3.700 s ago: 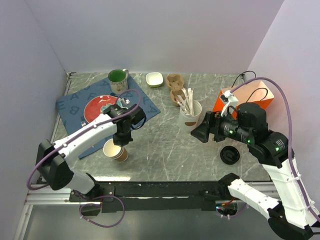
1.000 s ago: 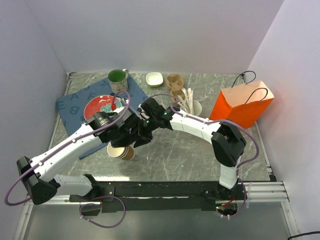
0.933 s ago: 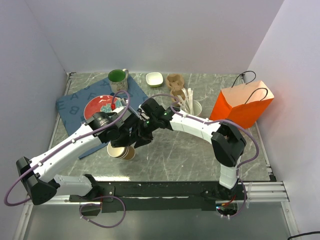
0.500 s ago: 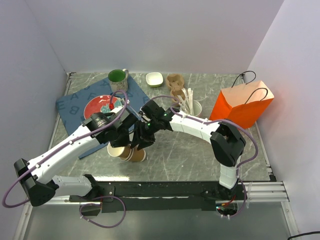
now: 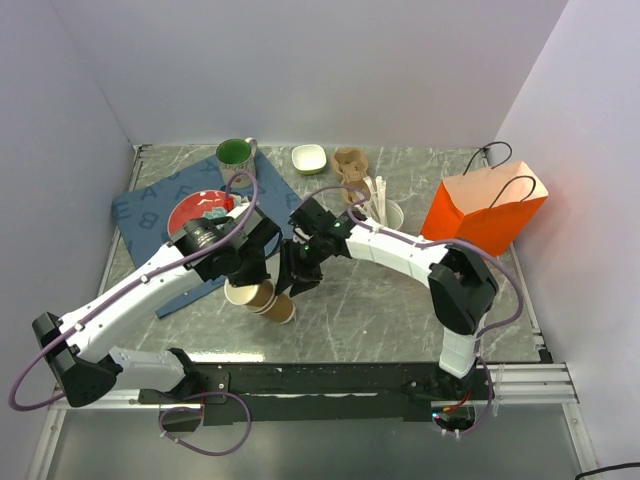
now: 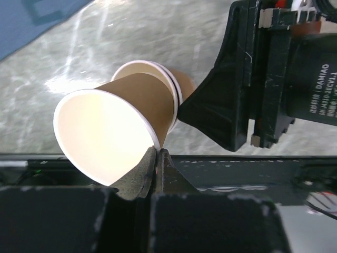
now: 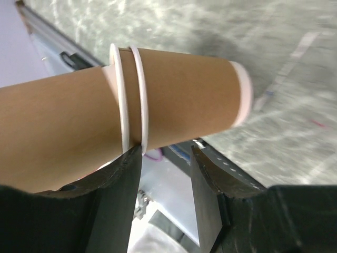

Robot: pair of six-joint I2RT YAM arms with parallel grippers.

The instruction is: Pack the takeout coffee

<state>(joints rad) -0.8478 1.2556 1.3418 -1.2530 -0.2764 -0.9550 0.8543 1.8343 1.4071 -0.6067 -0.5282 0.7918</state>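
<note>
My left gripper [image 6: 157, 154] pinches the rim of the nested cups [image 5: 262, 298] at 7 o'clock. They lie tilted, mouth toward 10, base toward 4. My right gripper [image 7: 165, 153] stands parted against their side. A second ago they stood more upright.

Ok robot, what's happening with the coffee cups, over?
Left fingers shut on rim of front cup, stack held tilted. Right fingers open, tips against nested brown cups. No lid on any cup. Orange bag upright, far right.
</note>
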